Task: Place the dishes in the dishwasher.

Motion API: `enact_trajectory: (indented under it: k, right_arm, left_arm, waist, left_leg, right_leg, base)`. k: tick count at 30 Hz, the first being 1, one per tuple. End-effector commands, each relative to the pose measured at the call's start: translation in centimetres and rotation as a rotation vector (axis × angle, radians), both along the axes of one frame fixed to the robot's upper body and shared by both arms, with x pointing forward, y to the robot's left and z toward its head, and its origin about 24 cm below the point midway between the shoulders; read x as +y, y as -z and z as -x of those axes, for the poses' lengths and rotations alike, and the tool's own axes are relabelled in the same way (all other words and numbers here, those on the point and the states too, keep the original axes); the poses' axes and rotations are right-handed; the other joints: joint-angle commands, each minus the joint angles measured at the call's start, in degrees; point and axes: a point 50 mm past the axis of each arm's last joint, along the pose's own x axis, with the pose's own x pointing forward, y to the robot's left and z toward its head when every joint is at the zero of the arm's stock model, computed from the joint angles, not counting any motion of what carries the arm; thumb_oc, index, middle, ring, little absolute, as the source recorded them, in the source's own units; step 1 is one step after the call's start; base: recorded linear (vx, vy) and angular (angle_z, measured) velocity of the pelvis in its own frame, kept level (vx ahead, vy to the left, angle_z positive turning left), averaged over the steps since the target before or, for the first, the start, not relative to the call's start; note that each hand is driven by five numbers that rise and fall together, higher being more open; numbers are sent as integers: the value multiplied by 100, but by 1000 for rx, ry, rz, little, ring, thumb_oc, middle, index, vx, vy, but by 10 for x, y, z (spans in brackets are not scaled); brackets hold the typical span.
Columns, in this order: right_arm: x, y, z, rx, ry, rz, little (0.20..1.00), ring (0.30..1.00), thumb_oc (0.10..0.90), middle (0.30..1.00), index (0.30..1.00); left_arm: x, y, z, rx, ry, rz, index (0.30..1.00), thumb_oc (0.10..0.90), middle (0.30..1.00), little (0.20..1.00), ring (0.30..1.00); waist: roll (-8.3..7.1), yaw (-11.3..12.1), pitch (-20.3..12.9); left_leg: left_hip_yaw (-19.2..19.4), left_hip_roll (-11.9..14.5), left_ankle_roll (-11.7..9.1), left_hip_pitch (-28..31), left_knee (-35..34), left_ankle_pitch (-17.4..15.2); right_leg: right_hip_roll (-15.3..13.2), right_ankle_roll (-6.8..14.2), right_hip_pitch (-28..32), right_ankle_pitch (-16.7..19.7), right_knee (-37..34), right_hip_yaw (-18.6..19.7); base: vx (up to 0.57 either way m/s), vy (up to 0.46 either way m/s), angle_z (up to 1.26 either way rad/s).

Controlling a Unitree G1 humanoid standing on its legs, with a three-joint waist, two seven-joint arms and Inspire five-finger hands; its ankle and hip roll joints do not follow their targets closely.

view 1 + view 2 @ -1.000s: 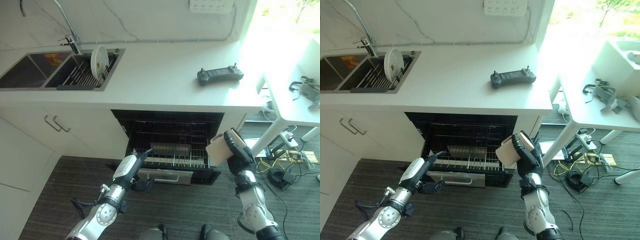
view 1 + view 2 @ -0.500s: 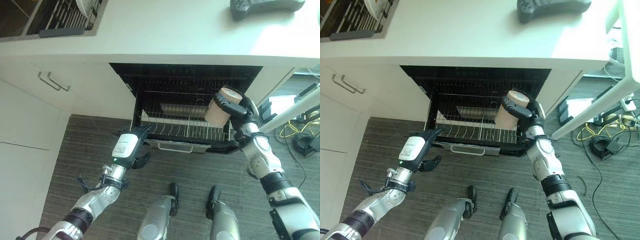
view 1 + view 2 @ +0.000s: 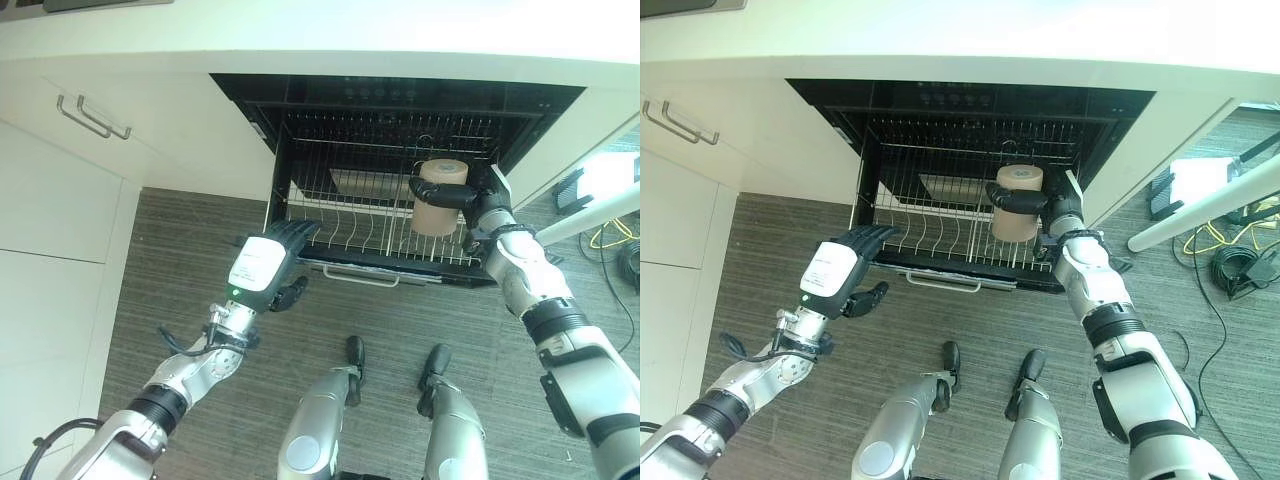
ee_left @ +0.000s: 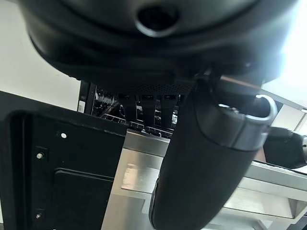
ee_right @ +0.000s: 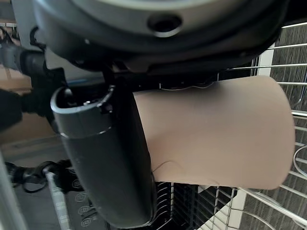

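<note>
My right hand (image 3: 482, 203) is curled round a beige cup (image 3: 438, 198), its thumb (image 5: 106, 158) pressed along the cup's side (image 5: 216, 129). The cup is upside down over the right part of the wire rack (image 3: 345, 232), which is pulled out of the open dishwasher (image 3: 395, 105). I cannot tell whether the cup touches the rack. My left hand (image 3: 264, 264) hovers over the floor by the rack's front left corner, fingers straight and holding nothing; its thumb (image 4: 206, 158) shows against the floor.
The white counter edge (image 3: 330, 55) overhangs the dishwasher. White cabinet doors with a bar handle (image 3: 92, 116) are to the left. The rack's front handle (image 3: 358, 276) faces me. A white table leg (image 3: 600, 205) and cables (image 3: 1240, 262) lie at the right.
The camera has tilted down toward the dishwasher. My right hand has carried the cup from the dishwasher's right side to over the rack. My left hand stays by the rack's left front.
</note>
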Motion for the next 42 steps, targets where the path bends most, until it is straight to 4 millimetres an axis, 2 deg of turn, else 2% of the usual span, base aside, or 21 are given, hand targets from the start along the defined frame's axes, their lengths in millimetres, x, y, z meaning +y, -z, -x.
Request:
enact_trajectory:
  k: [1, 8, 11, 16, 21, 22, 28, 34, 40, 42]
  right_arm:
    - [12, -73, -7, -260, -17, 52, 300, 300, 400, 300, 300]
    - [29, -75, -10, -274, -11, 105, 300, 300, 400, 300, 300]
    - [31, -54, -11, -222, 26, 26, 300, 300, 400, 300, 300]
    - [33, -28, -7, -193, 104, 17, 300, 300, 400, 300, 300]
    - [8, 4, 2, -162, 268, 124, 300, 300, 400, 300, 300]
    - [1, 6, 4, -161, 306, 147, 900, 900, 800, 900, 900]
    - [-15, 14, 10, -156, 345, 224, 900, 900, 800, 900, 900]
    - [-8, 6, 14, -251, 319, 249, 900, 900, 800, 900, 900]
    - [-8, 14, 18, -234, 318, 237, 900, 900, 800, 900, 900]
    - [-6, 10, 20, -275, 287, 231, 900, 900, 800, 900, 900]
  left_arm:
    - [-5, -30, 0, -123, 88, 16, 900, 800, 900, 900, 900]
    - [-12, -31, -2, -132, 100, 15, 900, 800, 900, 900, 900]
    - [-17, -27, -1, -139, 98, 25, 900, 800, 900, 900, 900]
    - [-23, -18, 1, -143, 83, 45, 900, 800, 900, 900, 900]
    - [-26, -6, 5, -141, 54, 84, 900, 800, 900, 900, 900]
    - [-25, -6, 5, -137, 48, 86, 900, 800, 900, 900, 900]
    - [-27, 0, 9, -125, 47, 93, 900, 800, 900, 900, 900]
    - [-29, 3, 10, -113, 39, 107, 900, 800, 900, 900, 900]
    - [-30, 9, 13, -100, 32, 118, 900, 800, 900, 900, 900]
    - [-31, 9, 14, -96, 31, 119, 900, 800, 900, 900, 900]
  waist:
    - [63, 33, -219]
    - [163, 80, -89]
    - [196, 76, -20]
    - [226, 16, 18]
    - [284, -79, 18]
    - [299, -98, 18]
    - [318, -143, 18]
    - [374, -224, 18]
    - [394, -276, 18]
    - [408, -290, 18]
  left_leg:
    - [-176, 147, -335, -143, -109, -215]
    - [-176, 102, -315, -216, -109, -187]
    - [-169, 98, -317, -221, -109, -178]
    - [-112, 111, -308, -259, -109, -189]
    - [-90, 103, -305, -225, -109, -239]
    - [-100, 115, -301, -244, -109, -225]
    - [-109, 120, -296, -192, -109, -249]
    - [-97, 121, -291, -169, -109, -250]
    - [-84, 127, -286, -142, -109, -253]
    - [-75, 137, -283, -142, -109, -242]
  right_leg:
    - [-265, 294, 256, -675, 189, 183]
    - [-315, 324, 184, -620, 189, 166]
    - [-333, 332, 181, -612, 189, 155]
    - [-356, 356, 115, -589, 189, 173]
    - [-375, 377, 101, -611, 189, 252]
    - [-357, 370, 72, -581, 189, 256]
    - [-347, 372, 93, -580, 189, 280]
    - [-337, 365, 59, -563, 189, 340]
    - [-328, 359, 55, -551, 189, 370]
    - [-327, 357, 49, -539, 189, 372]
  base:
    - [-25, 22, 6]
    - [-20, 26, 4]
    - [-11, 36, 0]
    - [12, 31, -3]
    - [46, 58, -6]
    - [29, 17, -4]
    - [34, 8, 0]
    - [31, 21, -6]
    - [21, 20, -6]
    - [7, 8, -3]
